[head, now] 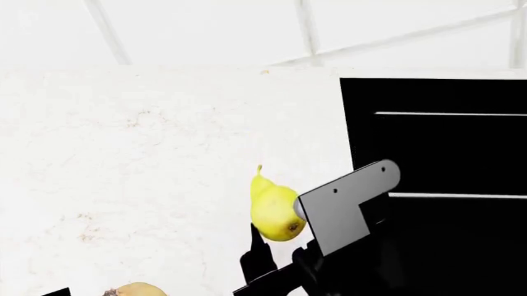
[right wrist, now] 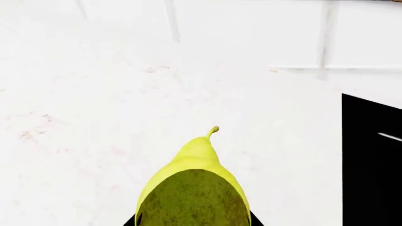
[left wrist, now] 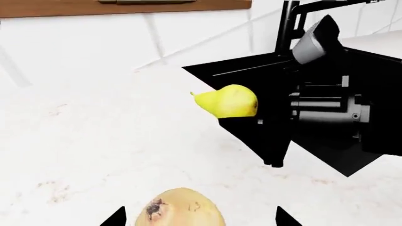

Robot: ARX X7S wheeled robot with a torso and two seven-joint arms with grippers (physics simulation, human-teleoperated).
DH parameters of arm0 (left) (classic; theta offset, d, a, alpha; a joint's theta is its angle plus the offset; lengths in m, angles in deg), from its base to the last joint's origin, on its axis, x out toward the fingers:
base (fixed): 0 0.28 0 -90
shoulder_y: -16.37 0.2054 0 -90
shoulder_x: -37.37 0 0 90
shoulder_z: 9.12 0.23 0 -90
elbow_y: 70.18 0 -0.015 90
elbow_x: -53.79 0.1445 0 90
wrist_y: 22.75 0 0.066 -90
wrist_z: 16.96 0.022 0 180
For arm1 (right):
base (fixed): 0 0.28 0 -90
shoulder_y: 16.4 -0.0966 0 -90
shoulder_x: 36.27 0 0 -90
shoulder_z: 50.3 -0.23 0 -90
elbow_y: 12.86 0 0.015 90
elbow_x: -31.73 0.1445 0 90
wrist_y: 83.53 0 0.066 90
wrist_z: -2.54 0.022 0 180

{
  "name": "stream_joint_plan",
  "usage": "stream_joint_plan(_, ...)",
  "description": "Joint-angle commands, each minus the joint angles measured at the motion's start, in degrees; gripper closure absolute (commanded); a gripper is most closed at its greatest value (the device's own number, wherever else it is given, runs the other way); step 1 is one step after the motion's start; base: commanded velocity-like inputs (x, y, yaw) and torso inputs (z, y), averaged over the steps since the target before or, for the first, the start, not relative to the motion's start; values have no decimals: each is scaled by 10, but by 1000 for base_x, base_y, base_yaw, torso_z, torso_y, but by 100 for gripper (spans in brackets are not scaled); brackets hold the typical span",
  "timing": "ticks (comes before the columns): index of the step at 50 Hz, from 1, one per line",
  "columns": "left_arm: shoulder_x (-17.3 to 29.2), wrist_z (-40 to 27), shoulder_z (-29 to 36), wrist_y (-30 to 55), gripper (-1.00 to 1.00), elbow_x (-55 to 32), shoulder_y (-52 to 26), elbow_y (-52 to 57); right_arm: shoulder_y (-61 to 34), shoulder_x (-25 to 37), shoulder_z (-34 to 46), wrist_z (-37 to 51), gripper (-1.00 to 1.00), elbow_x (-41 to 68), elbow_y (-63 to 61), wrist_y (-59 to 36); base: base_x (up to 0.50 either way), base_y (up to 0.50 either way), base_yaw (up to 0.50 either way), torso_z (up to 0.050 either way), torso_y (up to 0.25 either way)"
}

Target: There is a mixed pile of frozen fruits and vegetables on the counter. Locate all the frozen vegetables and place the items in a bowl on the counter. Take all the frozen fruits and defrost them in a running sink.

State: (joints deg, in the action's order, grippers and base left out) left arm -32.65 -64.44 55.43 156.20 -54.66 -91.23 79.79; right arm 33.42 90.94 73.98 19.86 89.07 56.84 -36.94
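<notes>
White counter [head: 148, 154] carries the right gripper [head: 276, 246] clasping the pear [head: 272, 213], its fingers mostly hidden.

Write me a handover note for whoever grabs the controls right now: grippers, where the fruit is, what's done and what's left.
Right gripper: shut on the pear, which is held over the counter, stem pointing away from the robot, just left of the sink.
Left gripper: open, fingers either side of the yellowish-tan round item resting on the counter; not gripping it.
Done: pear picked up.
Left: carry the pear across into the sink; no water is visible in these views, so check the tap. Then deal with the tan item. Bowl, carrot and eggplant are out of view.
</notes>
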Motion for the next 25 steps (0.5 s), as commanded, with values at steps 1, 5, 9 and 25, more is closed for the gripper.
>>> stream_joint_plan(1, 233, 159, 275, -248, -100, 318, 141, 0, 10, 1, 4, -13, 100, -13, -2, 5, 0, 0, 3, 0, 0)
stream_joint_plan(5, 227, 168, 363, -420, -100, 452, 147, -13, 12, 3, 4, -12, 100, -13, -3, 6, 0, 0, 0, 0, 0)
stream_joint_plan(9, 227, 181, 371, -427, -100, 478, 154, -27, 14, 3, 5, -13, 100, -13, -2, 8, 0, 0, 0, 0, 0)
stream_joint_plan(25, 197, 199, 423, -410, -100, 506, 109, -62, 17, 4, 7, -17, 100, -14, 2, 12, 0, 0, 0, 0, 0)
